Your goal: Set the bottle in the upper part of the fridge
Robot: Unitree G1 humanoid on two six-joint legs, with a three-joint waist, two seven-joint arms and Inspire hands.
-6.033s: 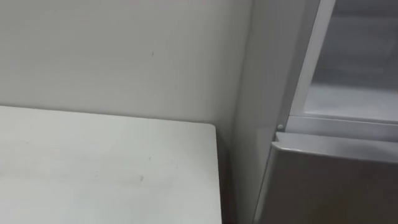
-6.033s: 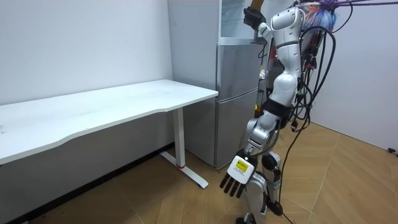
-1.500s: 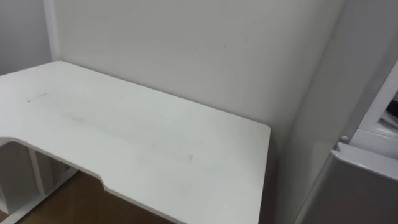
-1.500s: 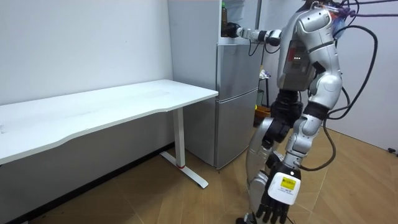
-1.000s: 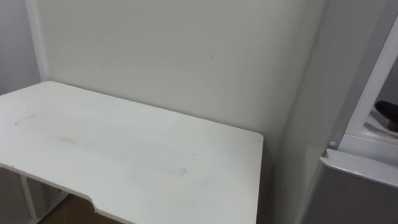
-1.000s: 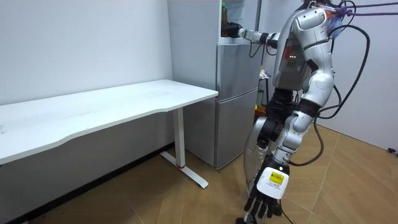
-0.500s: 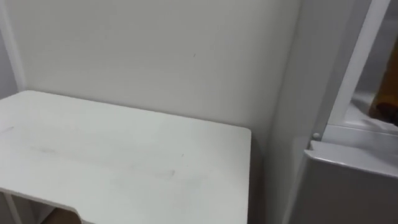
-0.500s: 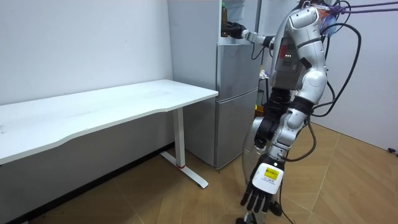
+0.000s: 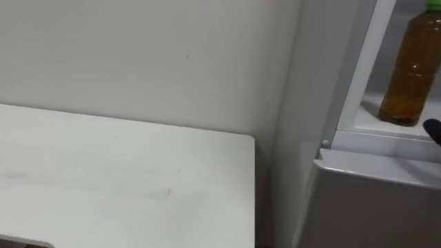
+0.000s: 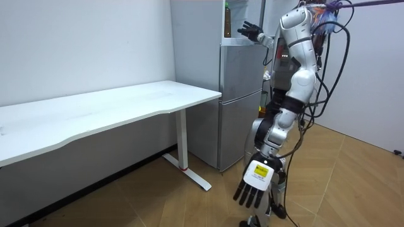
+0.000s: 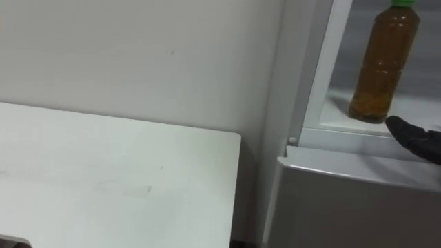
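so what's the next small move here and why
Probably draw the right hand straight back out of the upper fridge: the bottle already stands upright inside it, and the hand is open just beside it, gripping nothing. The left hand hangs open by the robot's leg.

Glossy silver-white shells on torso, arms and legs, with black joints at waist, elbows and knees. Right robot hand (image 10: 250, 29) is all black, and the right eye view shows its dark fingers too. Left robot hand (image 10: 255, 181) is black, with a white square tag on its back carrying a yellow label. Thick black cables loop off the back. Blue-purple wire bundle by the head; purple straps run up and out.
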